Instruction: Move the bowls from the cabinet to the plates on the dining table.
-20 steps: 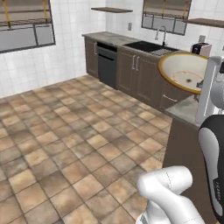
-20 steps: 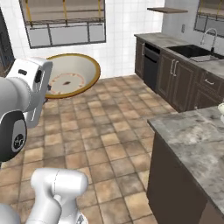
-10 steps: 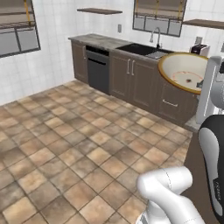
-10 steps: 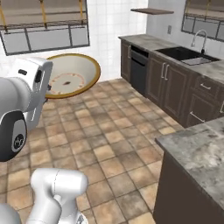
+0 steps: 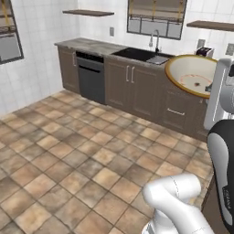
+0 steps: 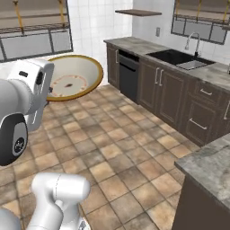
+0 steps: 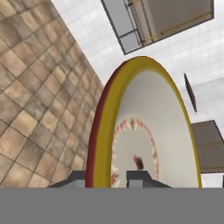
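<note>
A shallow tan bowl (image 5: 191, 74) with a yellow-brown rim and a cream inside with red marks hangs tilted high over the tiled floor. My gripper (image 7: 107, 177) is shut on its rim, one fingertip (image 7: 77, 177) outside the rim and the other inside the bowl (image 7: 148, 127). In the right base view the bowl (image 6: 74, 78) sticks out to the right of my hand, with the gripper (image 6: 48, 90) at its left edge. A corner of the dining table (image 6: 210, 167), mottled grey stone on a dark base, sits at the lower right. The cabinet and the plates are out of view.
A dark brown counter run with a sink (image 6: 179, 57), a tap and a black dishwasher (image 5: 91, 77) stands along the tiled wall. Low drawer units (image 6: 204, 108) lie beyond the table corner. Brown tiled floor (image 5: 77, 155) spreads wide between me and the counter.
The base has moved: the counter and sink have slid left and grown nearer in both base views. The bowl stays held in the same pose.
</note>
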Robot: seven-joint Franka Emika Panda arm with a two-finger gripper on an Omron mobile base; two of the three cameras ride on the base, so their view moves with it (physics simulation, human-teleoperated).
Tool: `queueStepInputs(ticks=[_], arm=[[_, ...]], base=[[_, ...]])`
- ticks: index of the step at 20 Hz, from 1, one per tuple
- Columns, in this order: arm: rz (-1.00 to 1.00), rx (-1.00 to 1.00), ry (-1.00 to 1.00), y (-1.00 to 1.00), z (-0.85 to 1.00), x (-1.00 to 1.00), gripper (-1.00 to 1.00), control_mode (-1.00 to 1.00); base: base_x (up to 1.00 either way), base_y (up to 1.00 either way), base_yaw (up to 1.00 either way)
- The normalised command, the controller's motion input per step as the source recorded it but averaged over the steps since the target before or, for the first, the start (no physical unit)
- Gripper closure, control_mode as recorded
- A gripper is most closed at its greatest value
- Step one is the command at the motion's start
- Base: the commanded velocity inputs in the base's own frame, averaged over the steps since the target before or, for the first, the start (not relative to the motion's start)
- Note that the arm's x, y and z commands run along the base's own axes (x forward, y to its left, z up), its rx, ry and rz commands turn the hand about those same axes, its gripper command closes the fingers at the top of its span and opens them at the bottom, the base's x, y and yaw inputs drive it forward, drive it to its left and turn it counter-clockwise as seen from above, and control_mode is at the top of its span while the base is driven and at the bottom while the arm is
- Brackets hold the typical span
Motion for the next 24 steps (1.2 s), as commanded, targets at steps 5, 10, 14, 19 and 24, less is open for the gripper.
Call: queueStepInputs(ticks=[5, 10, 14, 19, 24], arm=[[0.0, 0.0, 0.0, 0.0, 0.0, 0.0, 1.0, 1.0], [0.0, 0.0, 0.0, 0.0, 0.0, 0.0, 1.0, 1.0], [0.0, 0.0, 0.0, 0.0, 0.0, 0.0, 1.0, 1.0], [0.0, 0.0, 0.0, 0.0, 0.0, 0.0, 1.0, 1.0], [0.0, 0.0, 0.0, 0.0, 0.0, 0.0, 1.0, 1.0]], base=[[0.61, 0.4, -0.31], [0.58, 0.4, -0.32], [0.53, 0.37, -0.33], [0.48, 0.31, -0.34], [0.47, 0.29, -0.35]])
